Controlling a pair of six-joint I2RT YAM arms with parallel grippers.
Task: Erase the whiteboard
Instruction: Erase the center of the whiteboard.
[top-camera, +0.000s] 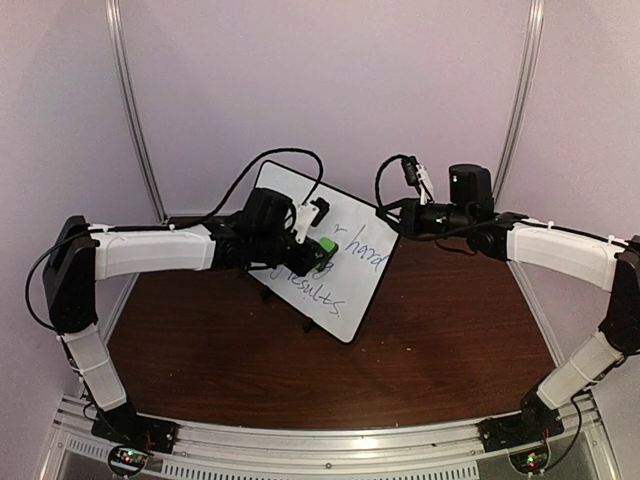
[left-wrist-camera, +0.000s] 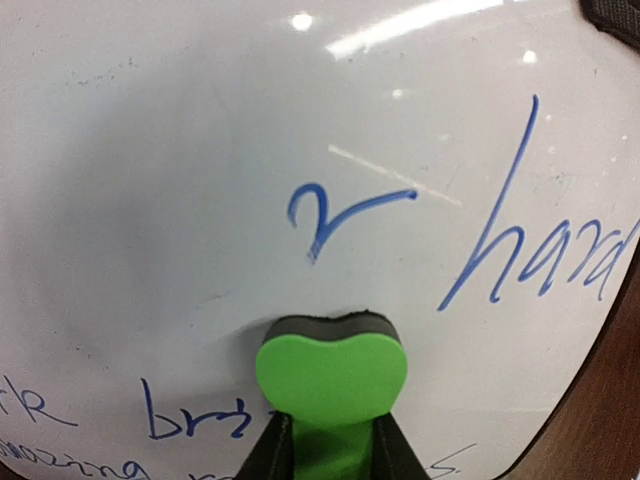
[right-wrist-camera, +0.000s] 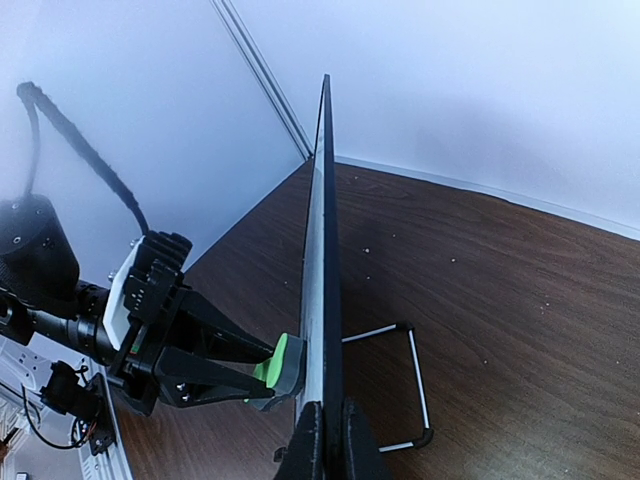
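Note:
The whiteboard (top-camera: 345, 270) stands tilted on the brown table, with blue handwriting on its right and lower part. Its upper left is wiped blank. My left gripper (top-camera: 318, 250) is shut on the green eraser (left-wrist-camera: 332, 372), whose dark felt side presses against the whiteboard (left-wrist-camera: 200, 180) just below a blue "r". My right gripper (right-wrist-camera: 330, 440) is shut on the whiteboard's edge (right-wrist-camera: 322, 250) and holds it upright. The eraser (right-wrist-camera: 285, 362) and the left gripper (right-wrist-camera: 262, 372) show pressing on the board's face in the right wrist view.
The board's wire stand (right-wrist-camera: 415, 385) rests on the brown table (top-camera: 440, 340) behind the board. Pale walls and metal poles (top-camera: 135, 110) enclose the back. Black cables loop above both wrists.

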